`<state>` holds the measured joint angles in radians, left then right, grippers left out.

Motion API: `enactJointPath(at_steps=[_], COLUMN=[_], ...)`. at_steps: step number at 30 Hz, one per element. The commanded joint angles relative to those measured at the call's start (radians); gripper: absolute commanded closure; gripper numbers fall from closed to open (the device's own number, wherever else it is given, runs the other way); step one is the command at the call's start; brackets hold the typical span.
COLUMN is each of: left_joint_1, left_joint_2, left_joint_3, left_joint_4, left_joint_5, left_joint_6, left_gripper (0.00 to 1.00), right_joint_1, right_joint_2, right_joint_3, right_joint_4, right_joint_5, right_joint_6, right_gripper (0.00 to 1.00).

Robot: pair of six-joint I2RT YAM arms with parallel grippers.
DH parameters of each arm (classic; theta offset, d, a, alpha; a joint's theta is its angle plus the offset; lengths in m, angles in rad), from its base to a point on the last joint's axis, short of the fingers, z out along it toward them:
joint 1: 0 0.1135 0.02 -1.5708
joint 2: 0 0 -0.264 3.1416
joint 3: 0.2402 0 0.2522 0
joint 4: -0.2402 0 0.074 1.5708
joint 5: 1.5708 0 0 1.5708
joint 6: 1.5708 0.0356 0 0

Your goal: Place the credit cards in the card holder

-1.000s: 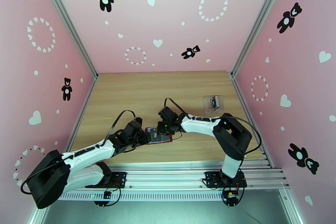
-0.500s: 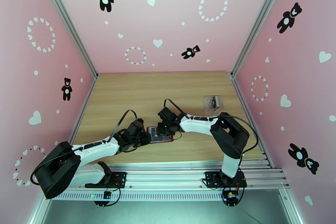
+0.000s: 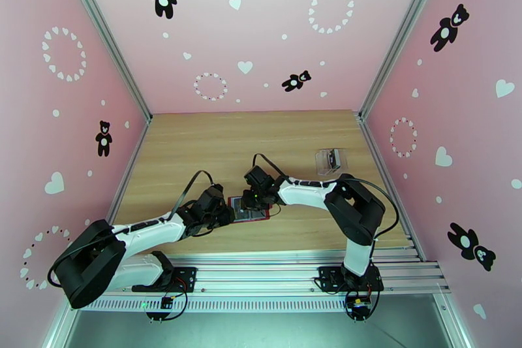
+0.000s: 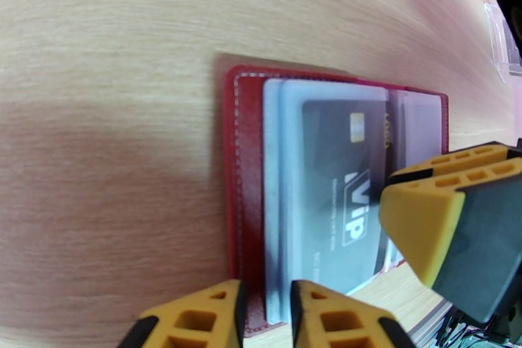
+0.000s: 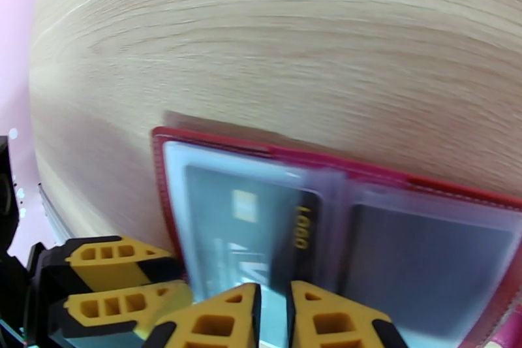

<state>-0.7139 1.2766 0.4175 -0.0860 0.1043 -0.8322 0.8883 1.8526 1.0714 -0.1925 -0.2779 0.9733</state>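
Left gripper (image 4: 264, 290) has advanced and narrowed, its jaws pinching the near edge of the red folding card holder (image 4: 238, 166). Just ahead of it, the dark VIP credit card (image 4: 339, 192) appears largely sleeved. Right gripper (image 5: 274, 290) stands narrow above the card; whether it grips cannot be told. Insertion is judged nearly complete.

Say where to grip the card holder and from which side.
Grip the card holder by its red rim nearest the left claw, coming in low from that side: it lies open, flat on the table, so probably only an edge is pinchable.
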Motion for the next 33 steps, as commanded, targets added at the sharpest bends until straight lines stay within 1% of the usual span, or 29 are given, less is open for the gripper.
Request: enactJointPath(at_steps=[1,5,9,16,24,29,33], left_joint_1=[0.007,0.007,0.007,0.007,0.008,0.007,0.007], left_joint_2=[0.009,0.007,0.005,0.004,0.004,0.003,-0.004], left_joint_3=[0.003,0.002,0.001,0.000,0.000,0.001,0.001], left_joint_4=[-0.004,-0.003,-0.004,-0.002,-0.003,-0.003,-0.002], left_joint_5=[0.000,0.000,0.000,0.000,0.000,0.001,0.006], left_joint_6=[0.007,0.008,0.009,0.007,0.008,0.008,0.008], left_gripper=[0.74,0.74,0.74,0.74,0.74,0.74,0.74], right_joint_1=[0.006,0.006,0.005,0.012,0.035,0.044,0.043], right_joint_2=[-0.022,-0.057,-0.055,-0.003,0.029,0.024,-0.003], right_joint_3=[0.002,0.007,0.015,0.008,0.031,0.030,0.025], right_joint_4=[-0.005,-0.074,-0.107,-0.072,-0.069,-0.054,-0.059], right_joint_5=[0.011,0.090,0.115,0.060,0.051,0.034,0.047], right_joint_6=[0.001,-0.024,-0.034,-0.024,-0.018,-0.005,-0.002], right_gripper=[0.80,0.79,0.79,0.79,0.79,0.79,0.79])
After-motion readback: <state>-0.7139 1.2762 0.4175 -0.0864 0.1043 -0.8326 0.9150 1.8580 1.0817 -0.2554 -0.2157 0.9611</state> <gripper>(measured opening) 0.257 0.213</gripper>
